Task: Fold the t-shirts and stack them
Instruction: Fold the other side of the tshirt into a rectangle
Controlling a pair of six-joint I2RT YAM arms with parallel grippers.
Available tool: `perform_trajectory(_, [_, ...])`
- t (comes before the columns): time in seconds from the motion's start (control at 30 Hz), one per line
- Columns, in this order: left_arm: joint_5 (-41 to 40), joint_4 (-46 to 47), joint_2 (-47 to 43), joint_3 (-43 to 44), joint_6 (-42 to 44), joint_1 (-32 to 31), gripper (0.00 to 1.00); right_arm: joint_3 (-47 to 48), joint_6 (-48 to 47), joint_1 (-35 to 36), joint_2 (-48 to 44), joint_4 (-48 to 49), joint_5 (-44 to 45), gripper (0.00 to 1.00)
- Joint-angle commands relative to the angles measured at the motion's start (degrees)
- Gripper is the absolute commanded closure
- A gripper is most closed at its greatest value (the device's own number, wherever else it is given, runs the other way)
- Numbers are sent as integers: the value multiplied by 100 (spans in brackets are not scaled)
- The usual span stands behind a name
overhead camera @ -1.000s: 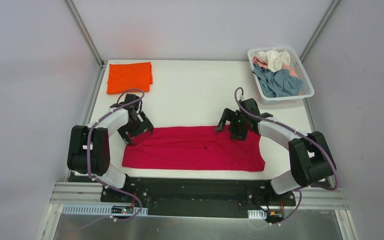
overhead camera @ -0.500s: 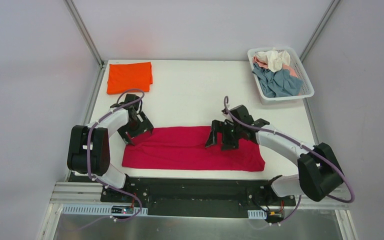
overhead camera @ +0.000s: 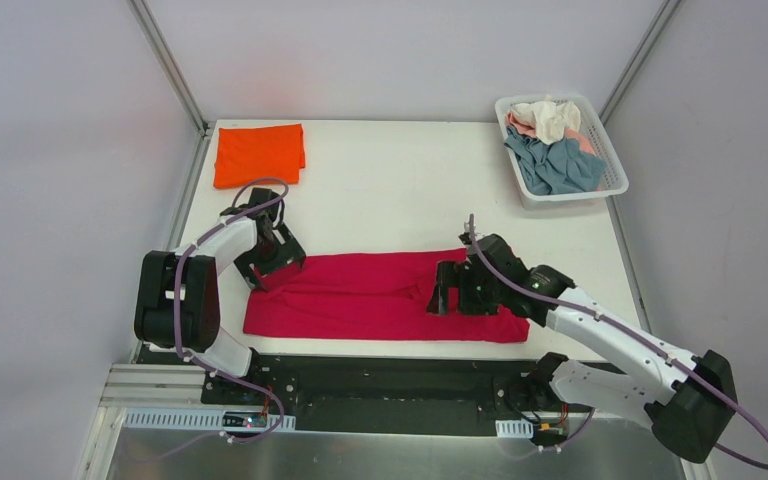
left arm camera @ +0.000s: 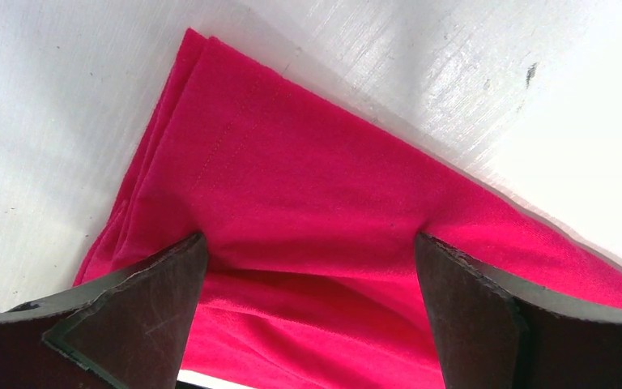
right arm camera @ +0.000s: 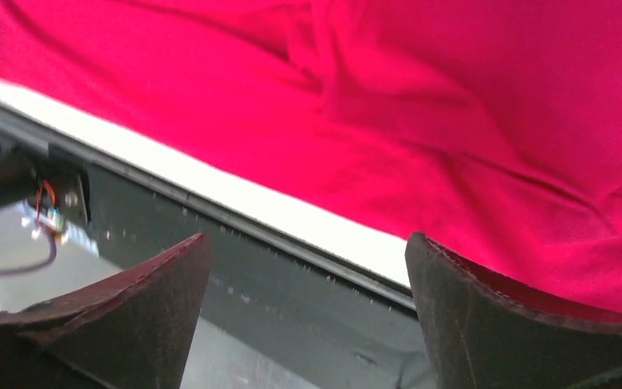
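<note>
Overhead, scuffed white table [overhead camera: 390, 180], grey walls [overhead camera: 410, 50]; crimson t-shirt [overhead camera: 360, 300] apparently folded.

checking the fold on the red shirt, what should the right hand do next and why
Probably lower the right hand onto the near edge of the crimson shirt and close on it. Its fingers are open above the cloth by the near edge of the table, gripping nothing, while the left hand sits open over the far left corner.
</note>
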Motion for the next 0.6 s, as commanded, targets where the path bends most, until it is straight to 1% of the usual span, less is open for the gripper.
perform_trajectory(0.0, [-72,-237,-215,54,-33,-13,1,106,396,95,239,617,916,10])
perform_trajectory(0.07, [-45,-237,-179,71,-33,-13,1,99,0,218,462,1042,683,15])
perform_trajectory(0.1, [-35,-237,-164,78,-34,-13,1,173,-126,246,623,1130,765,16])
perform_trajectory(0.13, [-39,-237,-151,83,-30,-13,1,271,-167,255,922,1118,1196,19])
perform_trajectory(0.17, [-42,-237,-140,87,-17,-13,1,399,-222,256,1111,1063,1286,22])
perform_trajectory(0.23, [-41,-237,-117,84,12,-13,1,612,-301,257,1669,896,1238,28])
perform_trajectory(0.3, [-69,-237,-86,108,42,-13,1,708,-416,264,2024,922,1079,34])
perform_trajectory(0.4, [-57,-237,-16,129,39,-13,1,786,-419,265,2387,1066,1201,43])
perform_trajectory(0.47, [-37,-237,55,163,56,-13,1,863,-382,265,2570,1114,1128,48])
perform_trajectory(0.57, [-32,-236,115,179,81,-13,1,903,-322,297,2720,1063,1037,54])
